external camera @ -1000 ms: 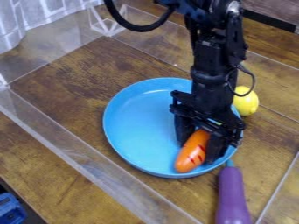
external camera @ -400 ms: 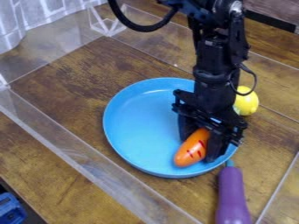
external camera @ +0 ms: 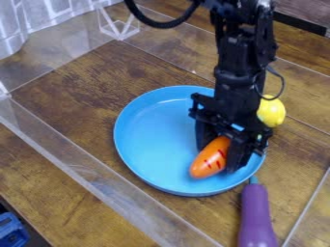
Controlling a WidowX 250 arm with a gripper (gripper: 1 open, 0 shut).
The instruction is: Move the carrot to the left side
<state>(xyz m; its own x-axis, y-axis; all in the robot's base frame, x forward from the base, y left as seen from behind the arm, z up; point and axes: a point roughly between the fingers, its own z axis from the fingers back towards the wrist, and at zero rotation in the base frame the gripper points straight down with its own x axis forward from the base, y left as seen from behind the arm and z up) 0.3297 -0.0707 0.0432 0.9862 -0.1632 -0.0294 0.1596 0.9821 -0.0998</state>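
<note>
A: Where's it at rn?

B: The black gripper (external camera: 227, 143) points straight down, jaws pinching the upper end of the small orange toy carrot w/ dark grooves (external camera: 210, 159). The carrot hangs tilted, blunt tip low over the right part of the round blue plastic plate (external camera: 149, 135). Can't tell if the tip touches the plate or is just clear of it.

A: So the lift's the step in hand?

B: Looks like it, imo. Do it well = go straight up first, enough that the tip clears the plate's rim, before any sideways travel. Dragging it across the rim could twist it in the jaws.

A: Grip ok?

B: It's near one end, so the carrot may swing. Move slow and smooth, no jerks.

A: Anything nearby to watch?

B: The yellow lemon (external camera: 271, 113) sits just beside the gripper on the right, the long purple toy eggplant (external camera: 257, 218) lies on the brown wooden counter (external camera: 77, 106) near the plate's lower right rim. Both are opposite the way it needs to go, so fine. On the left there's a clear plastic wall (external camera: 58, 145); stop short of it and lower before letting go.
</note>
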